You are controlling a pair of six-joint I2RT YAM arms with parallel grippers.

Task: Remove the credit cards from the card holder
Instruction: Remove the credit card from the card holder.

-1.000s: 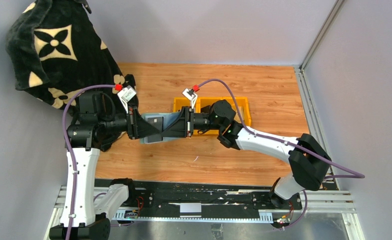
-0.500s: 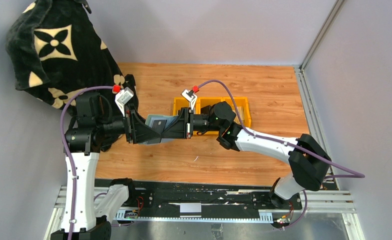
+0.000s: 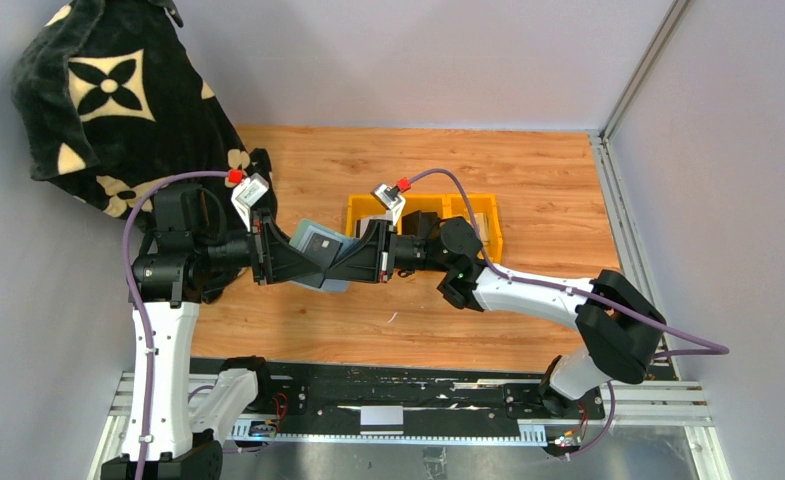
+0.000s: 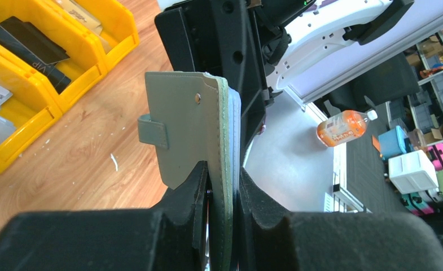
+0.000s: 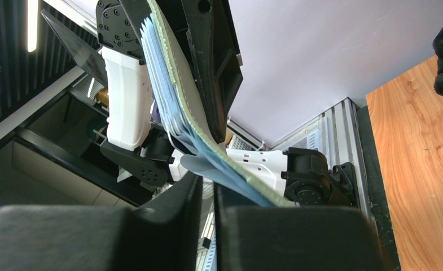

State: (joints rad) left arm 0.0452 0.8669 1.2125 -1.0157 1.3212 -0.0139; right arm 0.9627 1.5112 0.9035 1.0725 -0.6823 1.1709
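The sage-green card holder (image 3: 306,236) hangs above the table between both grippers, its clear sleeves fanned out. One grey credit card (image 3: 318,243) shows in a sleeve facing up. My left gripper (image 4: 223,195) is shut on the holder's (image 4: 188,132) green cover edge, snap tab pointing left. From the right, my right gripper (image 5: 207,189) meets the holder (image 5: 176,84). Its jaws are almost together, with a thin slit between them. A pale blue sleeve corner (image 5: 199,164) lies right at their tips, and whether it is pinched does not show.
Yellow bins (image 3: 476,206) stand behind the right gripper, one holding a black wallet (image 4: 30,42). A black blanket with cream flowers (image 3: 118,100) is heaped at the back left. Metal rails run along the table's near edge (image 3: 398,390).
The holder has tipped up, so its sleeves and the grey card face the camera more. The right wrist has shifted slightly. The left arm has barely moved.
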